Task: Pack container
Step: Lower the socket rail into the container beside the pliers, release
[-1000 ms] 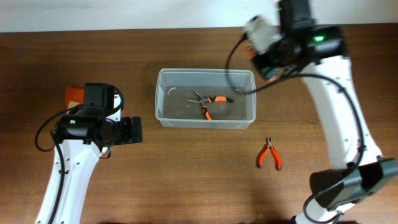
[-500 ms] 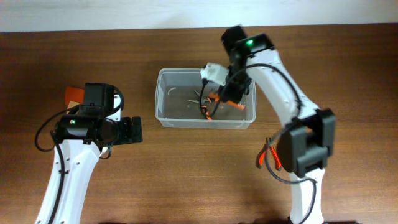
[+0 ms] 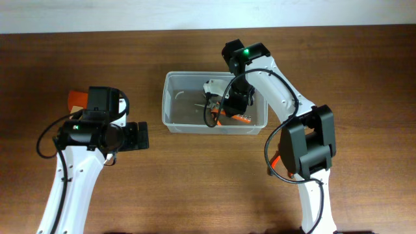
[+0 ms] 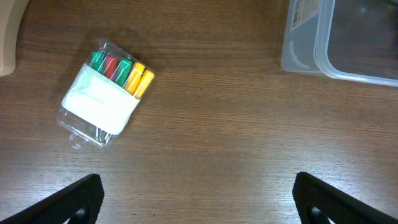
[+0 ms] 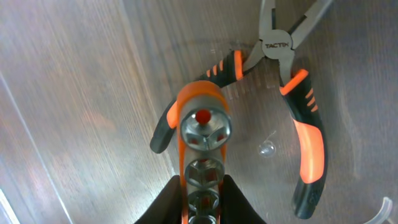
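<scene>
The clear plastic container stands at the middle of the table; its corner shows in the left wrist view. Orange-and-black pliers lie on its floor. My right gripper is down inside the container, opening to let go of an orange rail of metal sockets, over the pliers' handle. My left gripper is open and empty, hovering over bare table left of the container; its fingertips stand wide apart.
A pack of coloured markers lies on the table left of the container. A second pair of orange pliers lies in front of the container at the right, mostly hidden by my right arm.
My right arm has swung from behind the container's back right corner down into the container, bringing the socket rail in. The left arm has not moved.
</scene>
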Controlling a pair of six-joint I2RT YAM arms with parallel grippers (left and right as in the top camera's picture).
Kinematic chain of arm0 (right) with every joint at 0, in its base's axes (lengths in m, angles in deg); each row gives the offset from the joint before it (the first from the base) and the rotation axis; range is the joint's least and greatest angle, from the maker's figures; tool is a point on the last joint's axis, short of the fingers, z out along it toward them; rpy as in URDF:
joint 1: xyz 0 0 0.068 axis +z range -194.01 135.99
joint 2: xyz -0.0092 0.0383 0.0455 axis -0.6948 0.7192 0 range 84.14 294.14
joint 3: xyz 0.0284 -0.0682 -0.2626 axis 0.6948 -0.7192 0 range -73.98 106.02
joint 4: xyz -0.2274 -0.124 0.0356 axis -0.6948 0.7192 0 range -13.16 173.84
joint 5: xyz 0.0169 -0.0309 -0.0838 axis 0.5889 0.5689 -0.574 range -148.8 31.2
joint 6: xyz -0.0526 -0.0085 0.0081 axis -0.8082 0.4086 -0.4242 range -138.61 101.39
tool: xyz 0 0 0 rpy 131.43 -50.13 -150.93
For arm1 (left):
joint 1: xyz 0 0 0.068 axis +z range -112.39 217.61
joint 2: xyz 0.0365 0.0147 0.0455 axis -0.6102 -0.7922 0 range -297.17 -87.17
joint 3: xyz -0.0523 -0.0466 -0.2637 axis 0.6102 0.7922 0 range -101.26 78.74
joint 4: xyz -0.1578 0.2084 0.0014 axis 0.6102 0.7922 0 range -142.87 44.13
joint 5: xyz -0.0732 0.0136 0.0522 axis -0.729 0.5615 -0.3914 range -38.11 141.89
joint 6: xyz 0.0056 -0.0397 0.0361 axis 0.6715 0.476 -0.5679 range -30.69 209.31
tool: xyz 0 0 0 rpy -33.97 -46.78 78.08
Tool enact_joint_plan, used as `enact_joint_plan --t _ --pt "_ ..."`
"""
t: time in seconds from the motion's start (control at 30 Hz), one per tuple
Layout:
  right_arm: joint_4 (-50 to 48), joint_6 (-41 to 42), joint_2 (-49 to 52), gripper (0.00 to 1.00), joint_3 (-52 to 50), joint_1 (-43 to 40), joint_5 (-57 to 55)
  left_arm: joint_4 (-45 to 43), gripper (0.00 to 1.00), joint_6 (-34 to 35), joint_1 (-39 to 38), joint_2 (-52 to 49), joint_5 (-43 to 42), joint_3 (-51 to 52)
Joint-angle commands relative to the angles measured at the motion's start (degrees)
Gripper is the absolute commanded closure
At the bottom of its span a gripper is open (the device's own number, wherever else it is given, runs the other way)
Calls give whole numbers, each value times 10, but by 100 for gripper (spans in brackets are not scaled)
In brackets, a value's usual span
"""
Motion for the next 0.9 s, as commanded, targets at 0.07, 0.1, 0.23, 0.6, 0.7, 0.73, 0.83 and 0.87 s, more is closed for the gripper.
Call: enact_joint_plan --t 0.07,0.1,0.23,0.6,0.7,0.73,0.83,0.87 --pt "2 -6 0 75 3 3 14 0 1 -7 1 -1 -6 0" --pt "2 -6 0 73 3 3 14 0 1 -7 1 -1 -6 0" --pt "2 -5 -1 70 4 2 14 0 1 -7 1 -1 -6 0" --pt "39 152 -127 54 55 -38 -59 -4 1 -7 1 -1 -6 0" --pt "36 217 -189 5 63 -72 -98 -4 1 -8 1 -1 -6 0" --pt "35 247 -210 1 63 -87 -110 -4 1 -8 1 -1 -6 0" --pt "50 328 -256 1 63 -143 -114 -4 1 -8 1 -1 -6 0" --pt "64 348 -267 1 63 -162 -113 -4 1 -8 1 -1 -6 0"
